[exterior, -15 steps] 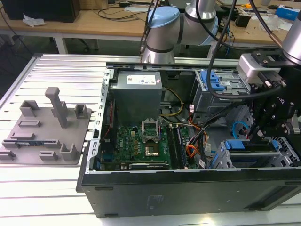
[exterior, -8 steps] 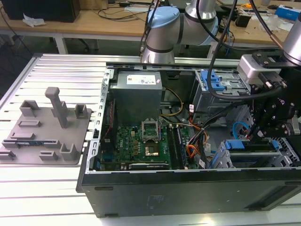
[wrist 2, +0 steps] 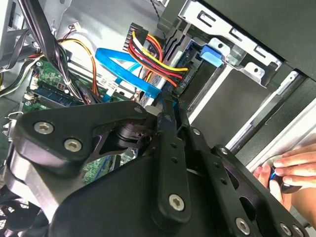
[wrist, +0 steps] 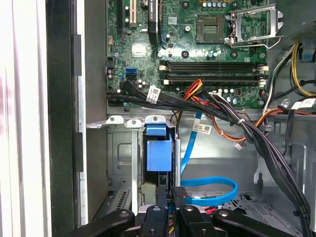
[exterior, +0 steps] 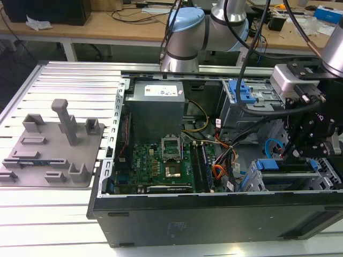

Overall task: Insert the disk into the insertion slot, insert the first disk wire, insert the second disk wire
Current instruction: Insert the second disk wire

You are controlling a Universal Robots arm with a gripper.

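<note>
Disk [exterior: 283, 165] sits edge-up in the insertion slot [exterior: 316, 179], the grey drive cage at the front corner of the open computer case on the exterior view's right; its blue carrier tab also shows in the first wrist view [wrist: 159, 154], seated between the cage's sheet-metal walls. The gripper [exterior: 300, 152] hangs directly above the disk's rear edge. In the second wrist view its black fingers [wrist 2: 168, 129] are drawn close together around what looks like the end of a flat blue data cable, right at the disk's back; the grip itself is partly hidden, so this is likely rather than certain. The flat blue data cable [wrist: 212, 195] loops across the case floor just beside the fingers. The green motherboard [exterior: 161, 163] lies in the middle of the case. A person's hands are beyond the case's outer edge.
</note>
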